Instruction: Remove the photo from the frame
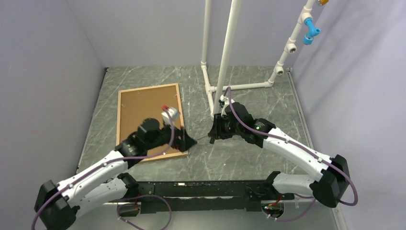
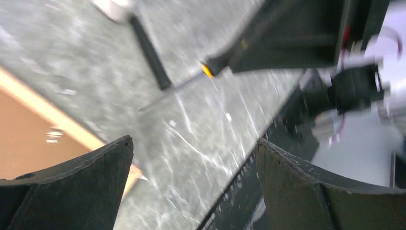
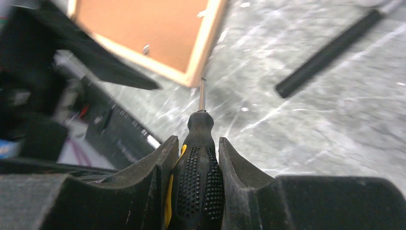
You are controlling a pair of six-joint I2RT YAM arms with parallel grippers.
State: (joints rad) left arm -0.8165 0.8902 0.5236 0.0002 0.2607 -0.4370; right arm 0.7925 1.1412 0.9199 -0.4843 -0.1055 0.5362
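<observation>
The frame [image 1: 178, 103] of light wood lies face down at the left of the table, with its brown backing board [image 1: 141, 108] up. The photo is hidden under the board. My left gripper [image 1: 186, 140] is open and empty over the frame's near right corner. In the left wrist view [image 2: 194, 158] that corner [image 2: 57, 120] shows at the left. My right gripper [image 1: 216, 132] is shut on a black and yellow screwdriver [image 3: 198, 177]. Its metal tip points at the frame corner [image 3: 206, 43] and stops just short of it. The board [image 3: 143, 24] carries a small metal tab [image 3: 146, 48].
A white pipe stand [image 1: 225, 57] rises behind the right gripper, and its foot ends in a black rod [image 3: 330, 52] lying on the grey marbled table [image 1: 268, 110]. Grey walls close in both sides. The black base rail [image 1: 206, 189] runs along the near edge.
</observation>
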